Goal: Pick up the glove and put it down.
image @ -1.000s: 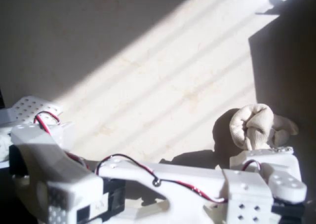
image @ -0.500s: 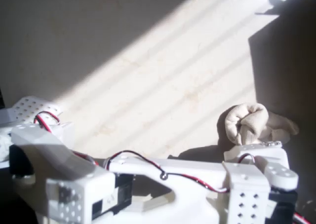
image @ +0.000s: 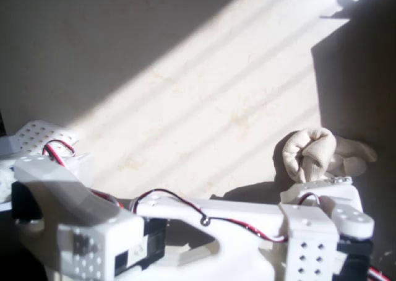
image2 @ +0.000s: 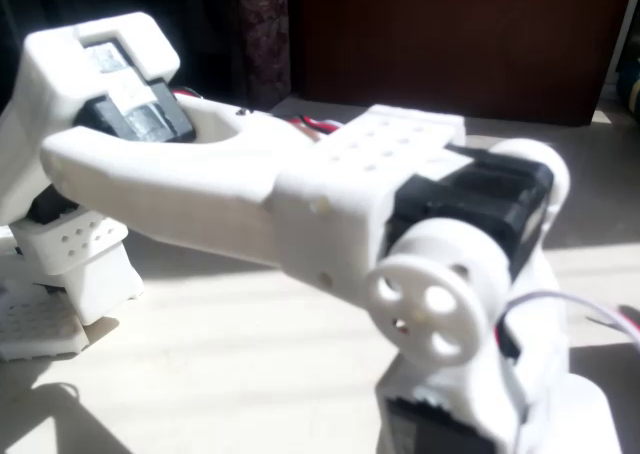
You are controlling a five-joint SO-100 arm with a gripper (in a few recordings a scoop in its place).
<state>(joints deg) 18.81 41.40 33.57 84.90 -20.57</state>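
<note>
Down and settled now: glove (image: 317, 154) bunched on the table (image: 204, 101) at the right of the overhead view, barely shifted from half a second back, lower than a second ago. Gripper (image: 322, 183) just below it, touching or nearly so; grip state impossible to tell. Looks like the put-down, release unconfirmed.

Setting appears domestic rather than industrial: a pale, marble-like bench (image: 204, 101) crossed by slatted sunlight as through blinds, with dark wooden panelling (image2: 450, 34) and a patterned curtain (image2: 262, 29) across the fixed view's top.
</note>
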